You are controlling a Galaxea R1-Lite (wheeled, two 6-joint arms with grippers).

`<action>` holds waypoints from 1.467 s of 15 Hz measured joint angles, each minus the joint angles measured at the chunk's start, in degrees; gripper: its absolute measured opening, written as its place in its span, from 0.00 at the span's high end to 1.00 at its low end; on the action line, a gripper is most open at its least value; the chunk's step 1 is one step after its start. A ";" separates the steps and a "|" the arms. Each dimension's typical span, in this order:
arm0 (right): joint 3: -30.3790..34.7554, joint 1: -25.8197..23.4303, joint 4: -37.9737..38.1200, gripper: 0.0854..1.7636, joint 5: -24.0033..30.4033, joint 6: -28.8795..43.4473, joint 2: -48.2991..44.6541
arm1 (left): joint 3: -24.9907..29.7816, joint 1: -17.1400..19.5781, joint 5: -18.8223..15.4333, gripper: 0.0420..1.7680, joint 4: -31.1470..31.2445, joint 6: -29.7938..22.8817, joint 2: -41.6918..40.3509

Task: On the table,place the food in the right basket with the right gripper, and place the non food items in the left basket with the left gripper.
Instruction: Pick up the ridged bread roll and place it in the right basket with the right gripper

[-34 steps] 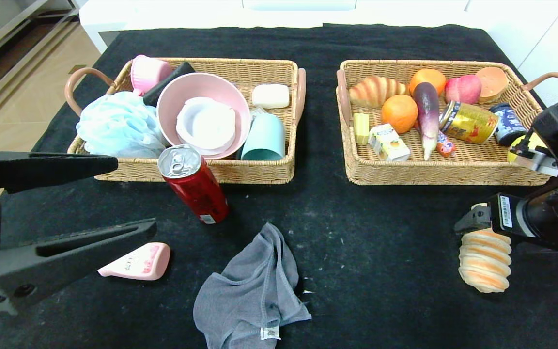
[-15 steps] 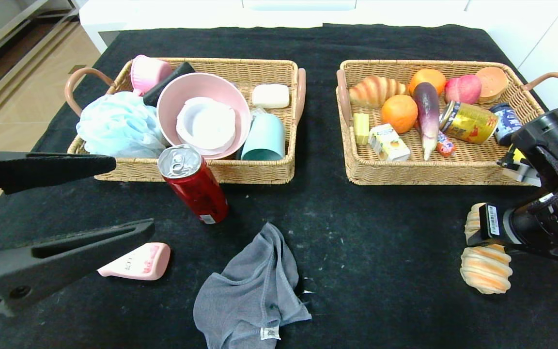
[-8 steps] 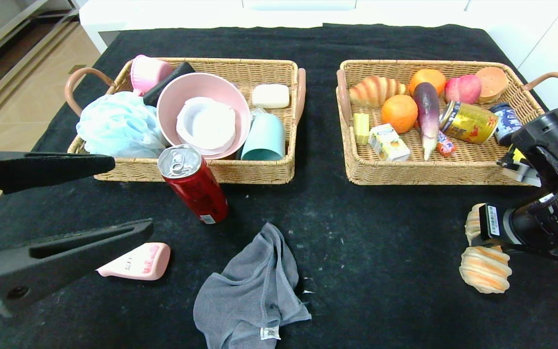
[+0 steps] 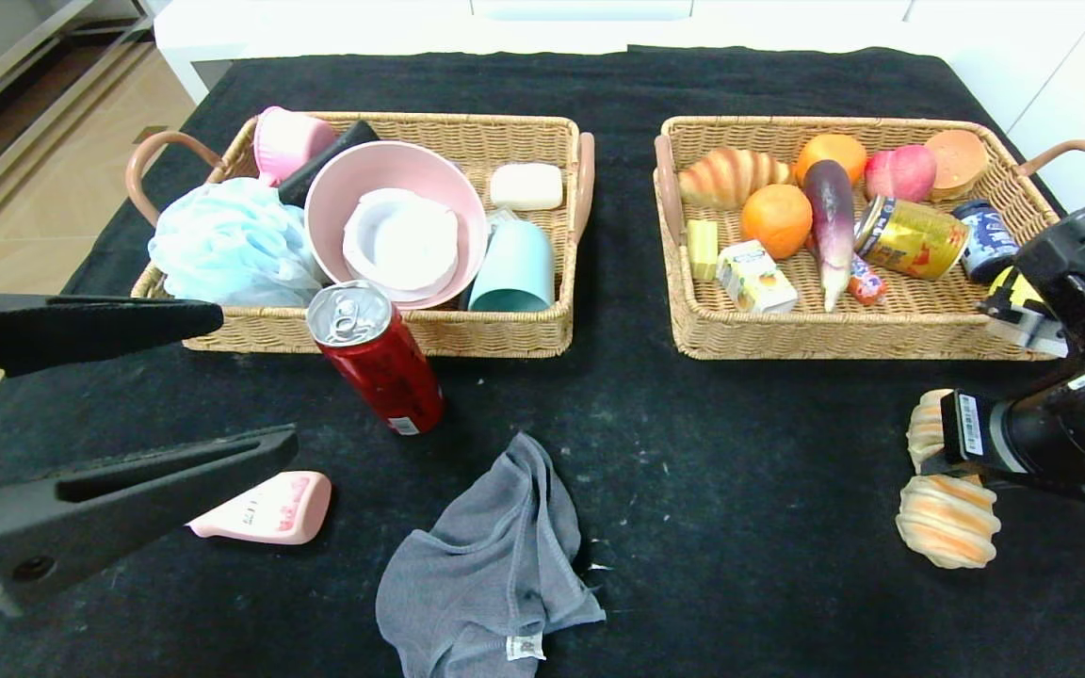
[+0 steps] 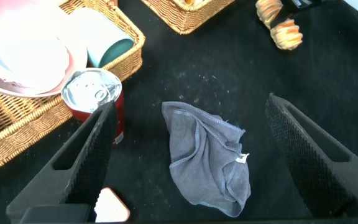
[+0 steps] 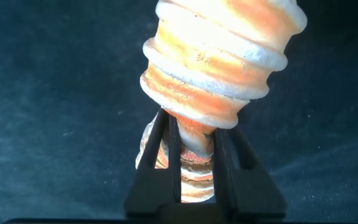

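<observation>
My right gripper (image 4: pixel 931 443) is shut on the middle of a spiral bread roll (image 4: pixel 947 520) at the table's right front; the wrist view shows the fingers (image 6: pixel 169 146) pinching the roll (image 6: pixel 222 43). The right basket (image 4: pixel 693 320) holds several foods. My left gripper (image 4: pixel 255 377) is open and empty at the left front, above a pink object (image 4: pixel 269 508). A red can (image 4: pixel 378 363) stands before the left basket (image 4: pixel 467 334). A grey cloth (image 4: pixel 486 565) lies at the front centre, between my left fingers in the wrist view (image 5: pixel 207 155).
The left basket holds a blue bath puff (image 4: pixel 227 245), a pink bowl (image 4: pixel 392 217), a teal cup (image 4: pixel 514 268) and a soap bar (image 4: pixel 526 185). The black tablecloth (image 4: pixel 740 490) lies bare between the cloth and the roll.
My right gripper has moved from the roll's upper end to its middle and closed on it. In the last second the arm has risen slightly. The left arm has not moved.
</observation>
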 joint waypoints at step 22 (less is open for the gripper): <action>-32.39 -0.09 0.91 0.84 -0.24 -9.14 4.02 | 0.09 0.02 0.02 0.03 -0.09 0.01 0.16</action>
